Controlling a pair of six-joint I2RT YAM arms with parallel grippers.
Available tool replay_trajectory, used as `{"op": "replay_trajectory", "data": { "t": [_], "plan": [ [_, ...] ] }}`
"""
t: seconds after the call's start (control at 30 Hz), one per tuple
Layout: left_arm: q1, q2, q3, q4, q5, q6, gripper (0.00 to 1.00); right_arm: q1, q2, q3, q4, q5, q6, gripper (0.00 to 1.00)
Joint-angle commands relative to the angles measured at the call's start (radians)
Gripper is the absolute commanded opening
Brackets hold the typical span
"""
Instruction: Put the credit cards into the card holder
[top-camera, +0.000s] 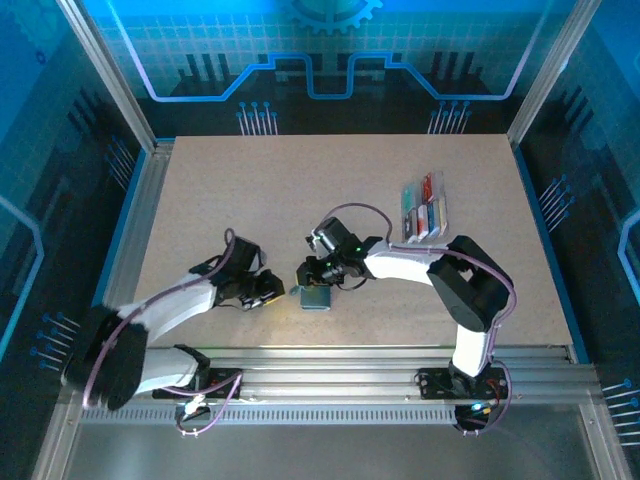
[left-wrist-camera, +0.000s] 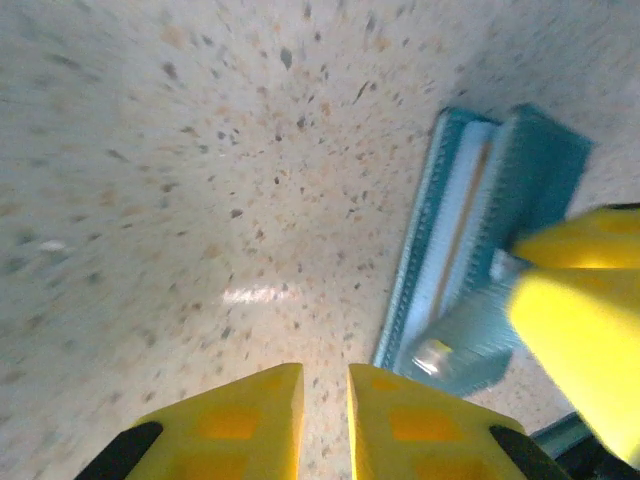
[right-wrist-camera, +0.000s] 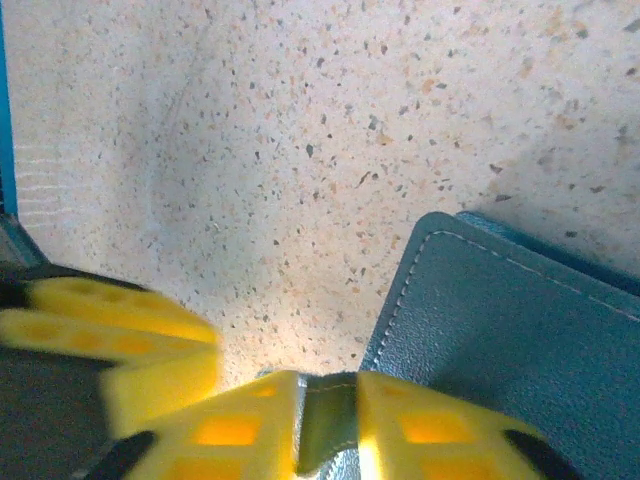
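Card holder (top-camera: 315, 298) edge seemingly pinched by right gripper (right-wrist-camera: 327, 388), left gripper (left-wrist-camera: 325, 375) slightly parted, empty, credit cards (top-camera: 427, 200) in tray (top-camera: 444, 222)

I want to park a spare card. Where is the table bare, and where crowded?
Bare: the far strip of the table beyond both arms, widest on the left, and the near right corner outside the right arm. Crowded: the near middle, where the left gripper and right gripper meet at the card holder, and around the clear tray of credit cards.
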Motion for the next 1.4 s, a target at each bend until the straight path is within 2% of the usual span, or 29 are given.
{"op": "replay_trajectory", "data": {
  "t": [0.0,0.07,0.17,0.27,0.4,0.5,0.6,0.73,0.93,1.17,1.37],
  "plan": [
    [0.010,-0.117,0.030,-0.204,-0.102,-0.004,0.21,0.021,0.026,0.037,-0.047,0.006,-0.037,0.36],
    [0.011,-0.145,0.065,-0.247,-0.111,0.016,0.21,0.032,0.023,0.075,-0.067,-0.021,-0.071,0.46],
    [0.010,-0.142,0.108,-0.257,-0.096,0.039,0.20,0.020,0.015,0.127,-0.114,-0.094,-0.111,0.52],
    [-0.012,-0.093,0.162,-0.227,-0.059,0.068,0.18,-0.011,-0.061,0.107,-0.167,-0.030,-0.122,0.53],
    [-0.094,0.038,0.267,-0.186,-0.041,0.080,0.16,-0.061,-0.170,0.070,-0.295,0.091,-0.129,0.52],
    [-0.144,0.155,0.333,-0.147,-0.031,0.079,0.13,-0.121,-0.236,-0.006,-0.320,0.112,-0.112,0.47],
    [-0.155,0.250,0.346,-0.097,-0.012,0.073,0.11,-0.174,-0.273,-0.076,-0.298,0.071,-0.106,0.43],
    [-0.151,0.346,0.340,-0.075,-0.021,0.088,0.09,-0.173,-0.250,-0.100,-0.245,-0.010,-0.124,0.46],
    [-0.125,0.410,0.289,-0.036,-0.021,0.108,0.09,-0.167,-0.156,-0.116,-0.157,-0.093,-0.103,0.53],
    [-0.111,0.463,0.226,0.006,-0.024,0.116,0.08,-0.138,-0.077,-0.113,-0.118,-0.107,-0.094,0.61],
    [-0.103,0.474,0.182,0.047,-0.023,0.109,0.08,-0.101,0.004,-0.089,-0.025,-0.191,-0.047,0.56]
  ]
}}
